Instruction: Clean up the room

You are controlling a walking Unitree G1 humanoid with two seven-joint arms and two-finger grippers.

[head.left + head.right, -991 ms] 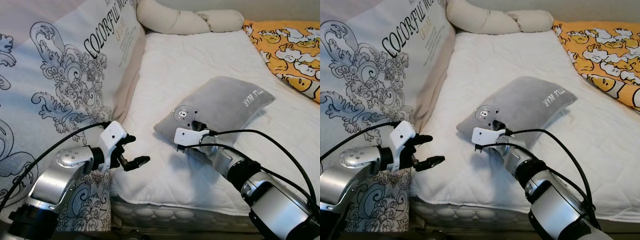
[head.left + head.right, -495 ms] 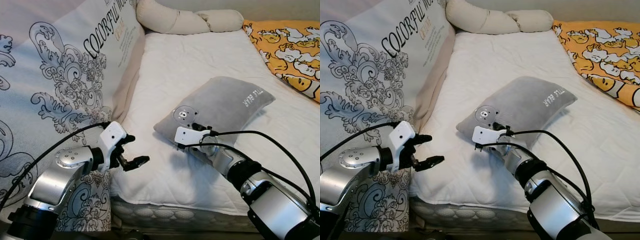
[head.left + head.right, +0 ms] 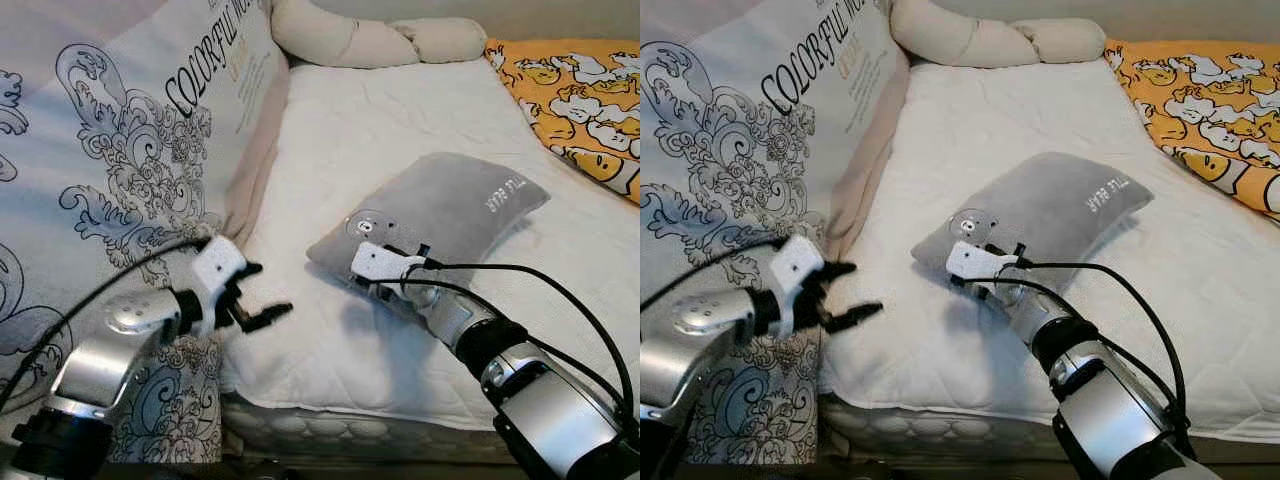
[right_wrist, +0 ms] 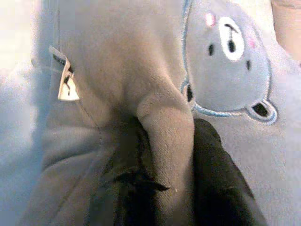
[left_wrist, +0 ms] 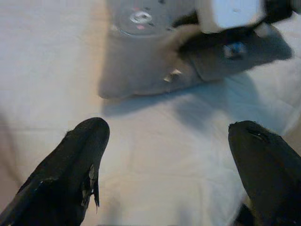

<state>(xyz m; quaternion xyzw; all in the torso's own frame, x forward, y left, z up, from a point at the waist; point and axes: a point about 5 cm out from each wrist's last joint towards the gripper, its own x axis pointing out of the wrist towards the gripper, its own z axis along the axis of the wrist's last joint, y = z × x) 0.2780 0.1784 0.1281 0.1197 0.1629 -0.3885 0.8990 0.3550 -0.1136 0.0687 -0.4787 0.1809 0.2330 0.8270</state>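
Firmly, right gripper point(image 4: 164, 155) pinches pillow point(image 3: 450, 215) edge.

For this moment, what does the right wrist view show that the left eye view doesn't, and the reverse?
Right wrist view: the right hand pinching a fold of the grey pillow beside its embroidered bear face, plus a small sewn tag. Left eye view: the open left hand over the white mattress, a printed cushion, and an orange duck blanket. Both: pillow and right hand.

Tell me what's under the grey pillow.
The grey pillow lies on the white mattress cover. The right gripper pinches a fold at its near corner. Anything beneath the pillow is hidden.
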